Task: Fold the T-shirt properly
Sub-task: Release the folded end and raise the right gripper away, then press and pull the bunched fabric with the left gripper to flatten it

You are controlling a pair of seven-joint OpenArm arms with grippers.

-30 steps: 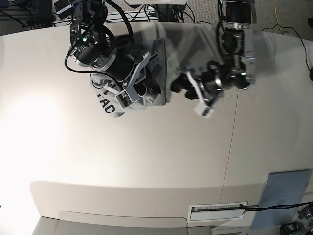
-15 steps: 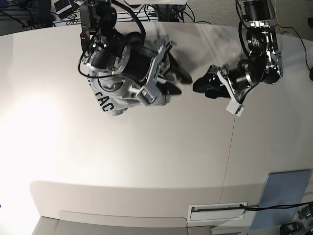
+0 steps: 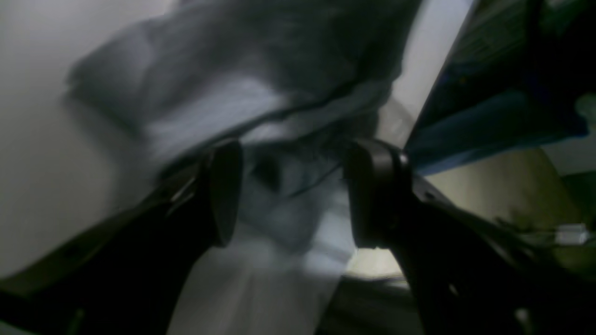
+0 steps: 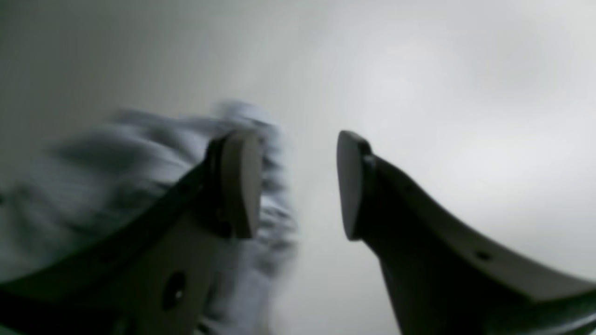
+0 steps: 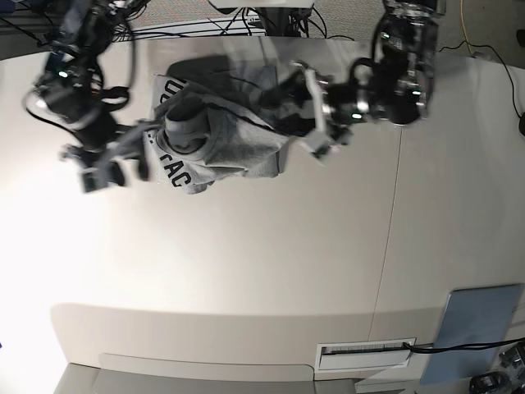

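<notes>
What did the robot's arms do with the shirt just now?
The right gripper let go of the T-shirt and swung out to the side, fingers open. The left gripper moved in to the shirt's other edge, open. The shirt stayed bunched in the same spot on the table.

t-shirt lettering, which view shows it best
The base view: black capitals on the T-shirt read clearly along its left edge. The left wrist view shows only blurred grey folds, the right wrist view a smeared grey patch; neither shows letters.

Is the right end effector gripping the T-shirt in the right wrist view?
No. The right end effector stands open with bare table showing between its fingers, and the grey T-shirt lies off to one side.
</notes>
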